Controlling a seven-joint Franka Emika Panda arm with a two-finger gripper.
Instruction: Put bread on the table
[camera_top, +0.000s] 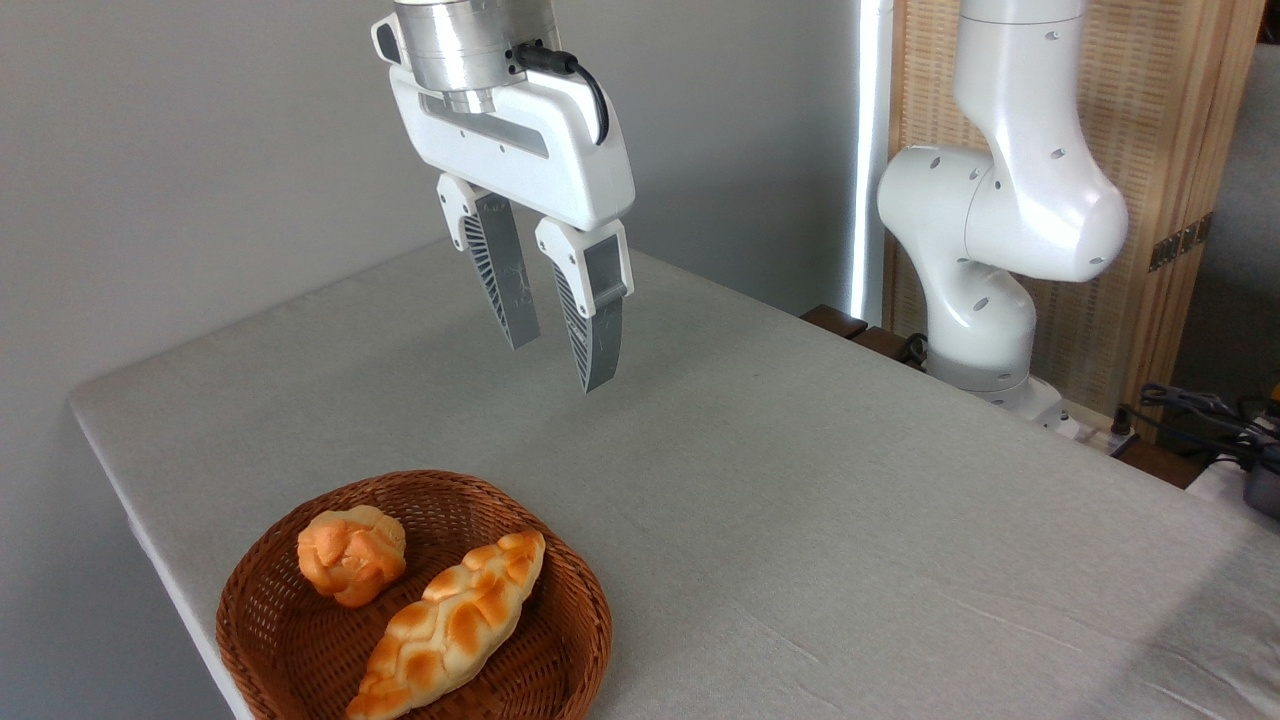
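Note:
The bread (450, 625), a long braided loaf with a golden-orange crust, lies diagonally in the round brown wicker basket (570, 590) at the lower left. The table (800, 500) is covered in light grey cloth. My gripper (560, 365) hangs open high above the table, well behind and above the basket, with nothing between its grey ribbed fingers (600, 340).
A small round knotted orange bun (350, 553) sits in the basket beside the loaf. The arm's white base (990, 290) stands at the table's right far edge. Cables (1200, 410) lie at the far right. The table's left edge runs close to the basket.

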